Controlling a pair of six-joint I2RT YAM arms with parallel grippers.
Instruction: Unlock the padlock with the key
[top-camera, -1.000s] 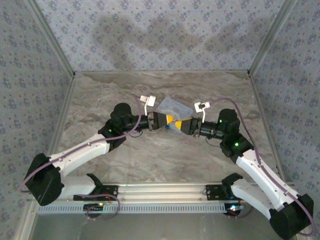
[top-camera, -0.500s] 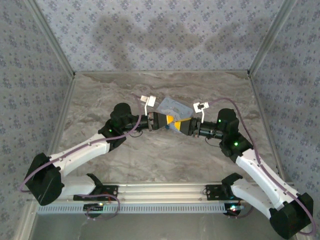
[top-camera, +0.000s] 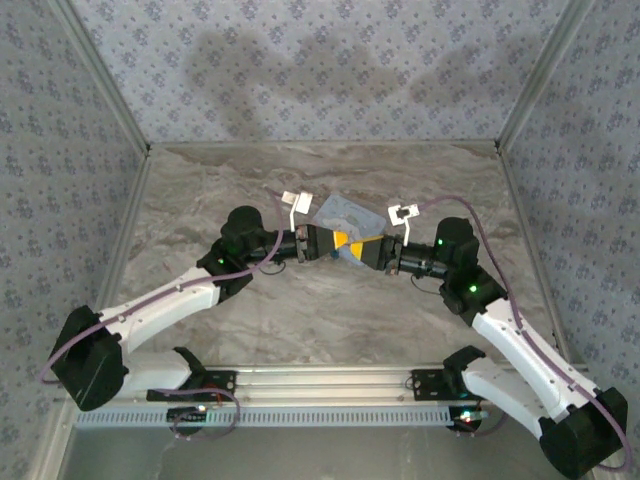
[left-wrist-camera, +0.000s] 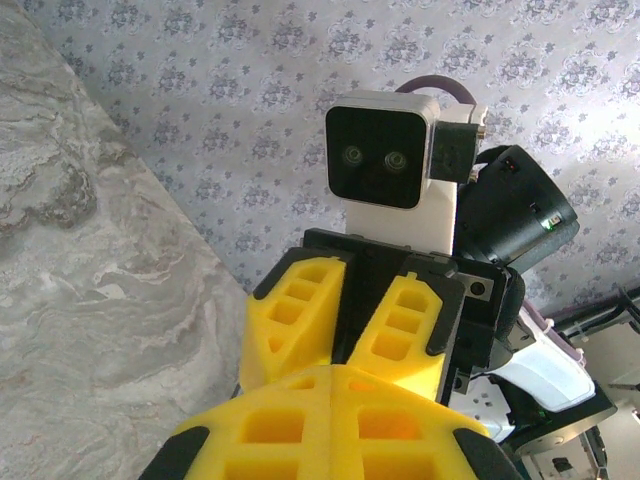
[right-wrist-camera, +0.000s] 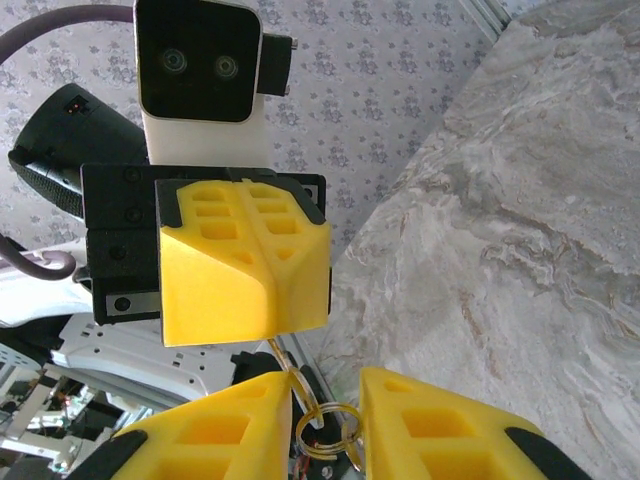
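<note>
Above the grey marbled worktop (top-camera: 200, 190), just in front of the pale blue printed tin (top-camera: 345, 210), the arms meet. The left end effector (right-wrist-camera: 270, 310) is clenched on a thin pale metal key (right-wrist-camera: 279, 350), a mere sliver poking out. The right end effector (right-wrist-camera: 325, 378) straddles the small wire ring (right-wrist-camera: 325, 407); whether it pinches, I cannot tell. Fitting the key into the padlock and turning seem left to do.

We count two arms, namely the left arm (top-camera: 170, 295) and the right arm (top-camera: 510, 330). There are two white cameras, the left wrist camera (right-wrist-camera: 200, 60) and the right wrist camera (left-wrist-camera: 385, 160), and four yellow fingers (right-wrist-camera: 245, 260), two to each pair of jaws. We also count one pale blue tin (top-camera: 345, 210), one metal ring (right-wrist-camera: 325, 428), one marbled table (top-camera: 330, 310) and three patterned walls (top-camera: 320, 70).
</note>
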